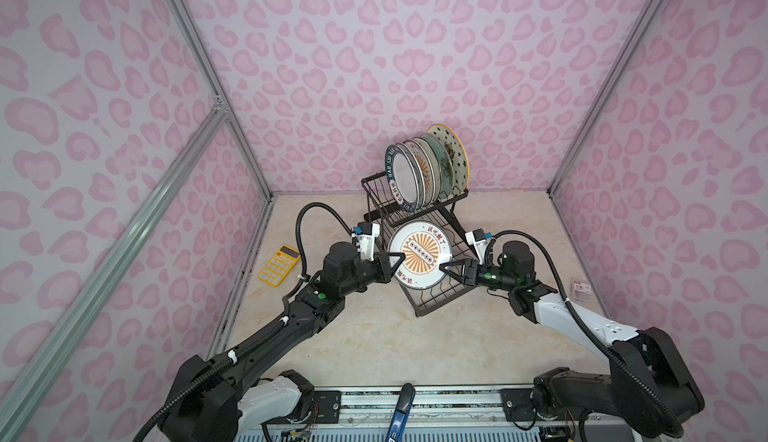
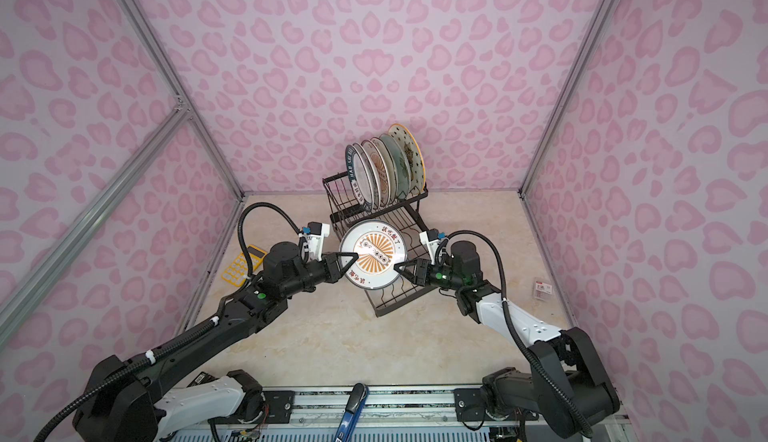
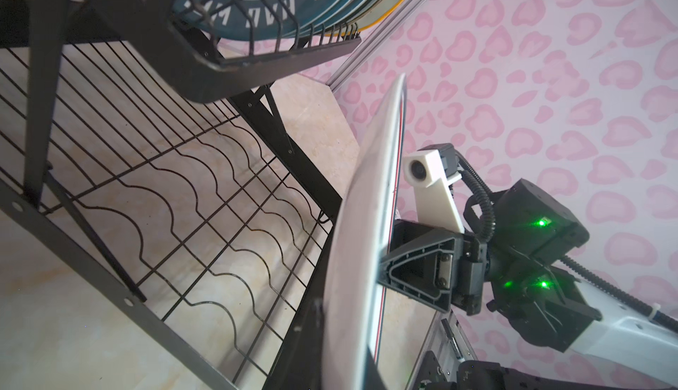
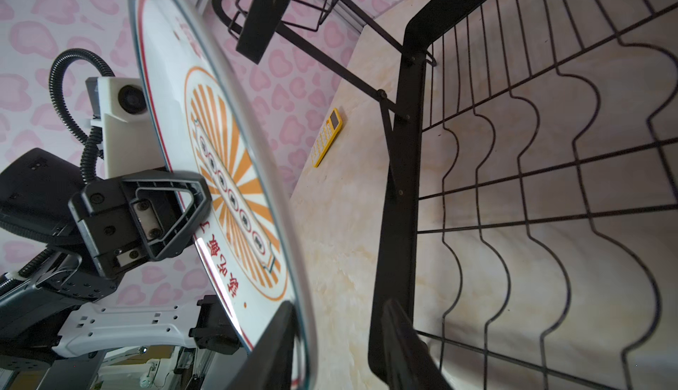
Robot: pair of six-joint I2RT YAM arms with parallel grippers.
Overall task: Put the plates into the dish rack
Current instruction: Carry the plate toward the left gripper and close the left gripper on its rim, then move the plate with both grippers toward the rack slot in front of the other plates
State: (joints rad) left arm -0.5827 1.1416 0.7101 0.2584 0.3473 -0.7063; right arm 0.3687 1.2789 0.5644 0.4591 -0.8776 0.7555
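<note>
An orange sunburst plate [image 1: 419,255] [image 2: 372,253] hangs tilted over the lower tray of the black wire dish rack [image 1: 444,303] [image 2: 399,305]. My left gripper [image 1: 397,258] [image 2: 351,258] [image 3: 341,355] is shut on its left rim. My right gripper [image 1: 445,268] [image 2: 398,268] [image 4: 341,351] is at the opposite rim, open. One finger lies by the plate's face [image 4: 227,172] and the other stands well apart from its back. The left wrist view shows the plate [image 3: 352,260] edge-on. Several other plates [image 1: 424,170] [image 2: 384,170] stand upright in the rack's raised basket.
A yellow calculator [image 1: 279,264] [image 2: 241,267] [image 4: 328,137] lies on the table left of the rack. A small packet [image 1: 581,288] lies near the right wall. A blue-handled tool [image 1: 401,411] rests on the front rail. Pink patterned walls enclose the table on three sides.
</note>
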